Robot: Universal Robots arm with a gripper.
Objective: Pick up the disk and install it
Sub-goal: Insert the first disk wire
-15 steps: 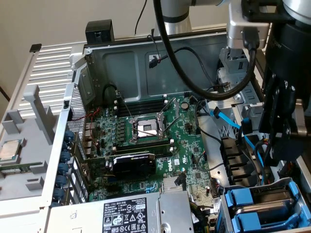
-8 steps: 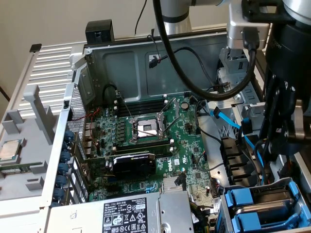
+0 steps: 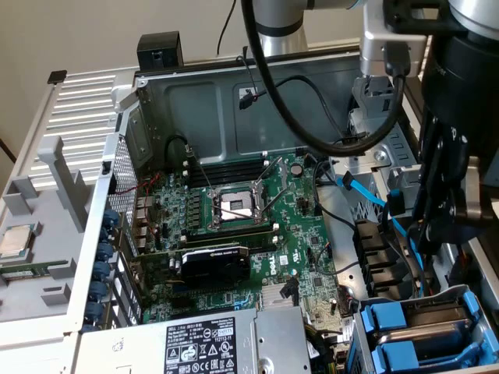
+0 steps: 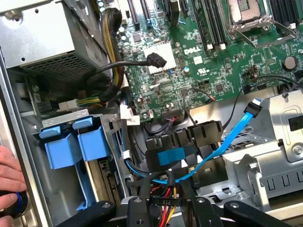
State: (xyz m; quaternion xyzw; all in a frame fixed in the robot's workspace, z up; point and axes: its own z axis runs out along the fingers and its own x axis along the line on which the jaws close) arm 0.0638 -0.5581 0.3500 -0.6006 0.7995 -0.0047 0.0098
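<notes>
Gripper (image 4: 168, 207) half spread, astride red-yellow wires (image 4: 163, 218), hemmed by the metal cage edge (image 4: 265, 161). Disk (image 3: 405, 318) in blue carrier sits in the drive bay, exterior view's 5 o'clock. Hand (image 4: 9, 177) rests at the chassis rim.

Silver-grey arm (image 3: 274, 27), looped black cable (image 3: 261, 74), black gripper (image 4: 165, 208), seemingly silver pivot screws (image 4: 136, 200).

The disk (image 3: 437, 312), a flat silver drive framed by a blue plastic carrier, stands slotted on edge in the drive cage (image 4: 64, 116) at the exterior view's lower right, just beside a second blue-framed drive (image 3: 440, 344).
</notes>
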